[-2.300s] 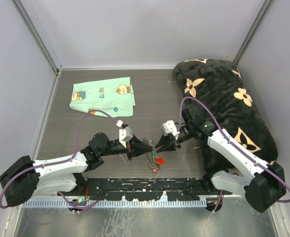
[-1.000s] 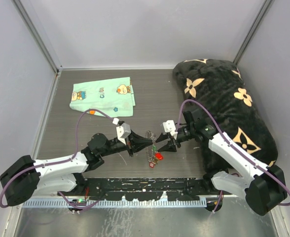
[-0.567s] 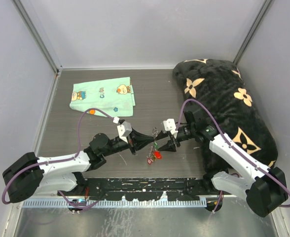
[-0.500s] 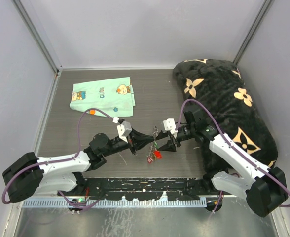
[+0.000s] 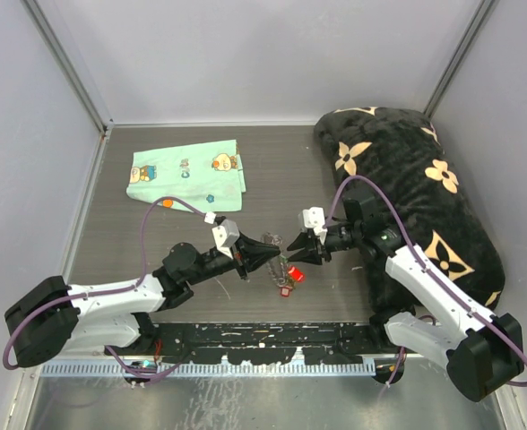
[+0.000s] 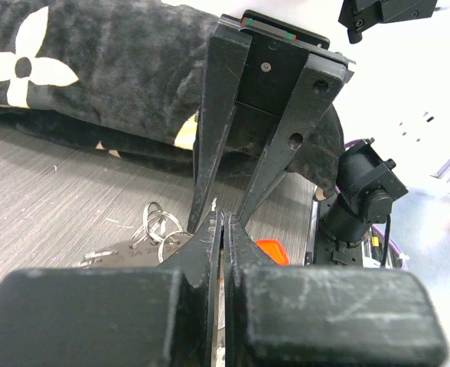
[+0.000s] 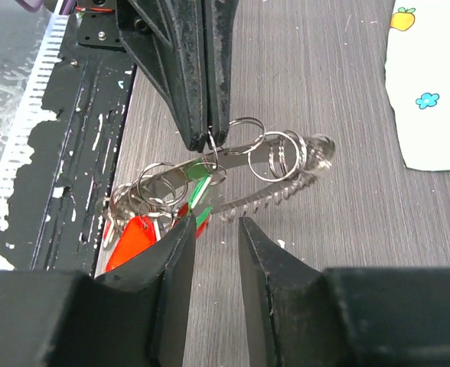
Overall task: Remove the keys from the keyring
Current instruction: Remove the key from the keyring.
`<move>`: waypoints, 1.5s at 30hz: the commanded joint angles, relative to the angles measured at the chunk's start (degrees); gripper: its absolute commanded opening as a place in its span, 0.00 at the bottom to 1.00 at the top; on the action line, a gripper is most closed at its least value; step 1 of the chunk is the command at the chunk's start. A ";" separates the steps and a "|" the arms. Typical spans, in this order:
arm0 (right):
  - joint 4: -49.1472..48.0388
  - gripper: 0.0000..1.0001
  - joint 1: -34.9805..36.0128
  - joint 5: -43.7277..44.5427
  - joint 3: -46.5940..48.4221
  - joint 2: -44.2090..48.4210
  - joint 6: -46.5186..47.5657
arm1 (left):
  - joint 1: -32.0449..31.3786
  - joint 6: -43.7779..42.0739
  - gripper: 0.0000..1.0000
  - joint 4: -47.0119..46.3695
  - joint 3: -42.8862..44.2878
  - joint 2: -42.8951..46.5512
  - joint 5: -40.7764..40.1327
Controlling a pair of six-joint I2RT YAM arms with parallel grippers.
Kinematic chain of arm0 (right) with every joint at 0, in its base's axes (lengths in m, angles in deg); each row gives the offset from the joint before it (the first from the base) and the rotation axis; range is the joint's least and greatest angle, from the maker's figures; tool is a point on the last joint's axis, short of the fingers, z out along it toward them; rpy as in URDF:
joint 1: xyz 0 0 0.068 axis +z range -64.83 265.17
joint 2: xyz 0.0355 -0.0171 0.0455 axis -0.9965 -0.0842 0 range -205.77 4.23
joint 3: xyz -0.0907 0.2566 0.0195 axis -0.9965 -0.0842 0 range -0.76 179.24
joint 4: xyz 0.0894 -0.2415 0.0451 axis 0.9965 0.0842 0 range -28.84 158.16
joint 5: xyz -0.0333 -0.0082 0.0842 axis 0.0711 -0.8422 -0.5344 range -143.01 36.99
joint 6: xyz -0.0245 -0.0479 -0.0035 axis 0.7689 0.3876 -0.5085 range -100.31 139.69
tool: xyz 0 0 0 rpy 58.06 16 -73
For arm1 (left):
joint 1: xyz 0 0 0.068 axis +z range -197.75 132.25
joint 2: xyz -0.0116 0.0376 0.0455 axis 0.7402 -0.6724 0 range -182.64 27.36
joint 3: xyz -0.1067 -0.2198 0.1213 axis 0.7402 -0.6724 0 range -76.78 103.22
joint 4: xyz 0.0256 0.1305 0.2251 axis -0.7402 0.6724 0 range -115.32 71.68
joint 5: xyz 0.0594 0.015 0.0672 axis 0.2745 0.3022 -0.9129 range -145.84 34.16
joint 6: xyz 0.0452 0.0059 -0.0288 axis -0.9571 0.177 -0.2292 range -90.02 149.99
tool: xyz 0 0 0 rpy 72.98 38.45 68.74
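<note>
My left gripper (image 7: 208, 136) is clamped on the keyring (image 7: 275, 197), holding it between both arms. The keyring's long axis lies crosswise just beyond my right gripper (image 7: 213, 225), whose jaws stand apart. The keys (image 7: 133, 238) cluster at its near-edge end.

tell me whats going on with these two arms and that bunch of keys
Two robot arms are working on a keyring between them. The left gripper has its jaws shut at the ring's rim and seems to be pinching it there. The right gripper faces it with its jaws open just short of the ring, gripping nothing. The keys, red and green heads among them, are bunched on the ring; none looks removed yet.
</note>
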 commanded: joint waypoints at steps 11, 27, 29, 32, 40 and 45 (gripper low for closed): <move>-4.36 0.34 -0.46 -3.96 0.55 0.99 -2.72 | -0.76 0.62 0.00 -10.06 2.39 -0.49 -0.93; -6.64 0.37 -0.38 -2.49 -0.54 0.98 -4.95 | -1.29 0.77 0.00 -11.20 2.69 -1.25 -1.09; -7.14 0.35 -0.35 -1.64 -0.61 0.91 -5.46 | -1.43 0.77 0.00 -11.45 2.72 -1.40 -1.04; -7.48 0.32 -0.36 -1.94 -0.72 0.94 -5.72 | -1.42 0.79 0.00 -11.84 2.77 -1.58 -0.95; -6.32 0.35 -0.38 -7.12 -1.16 1.20 -4.26 | -1.42 0.32 0.00 -11.87 2.86 -1.15 -1.30; -6.23 0.41 -0.21 -7.03 -1.35 1.06 -3.93 | -1.39 0.09 0.00 -11.86 3.41 -1.40 -1.06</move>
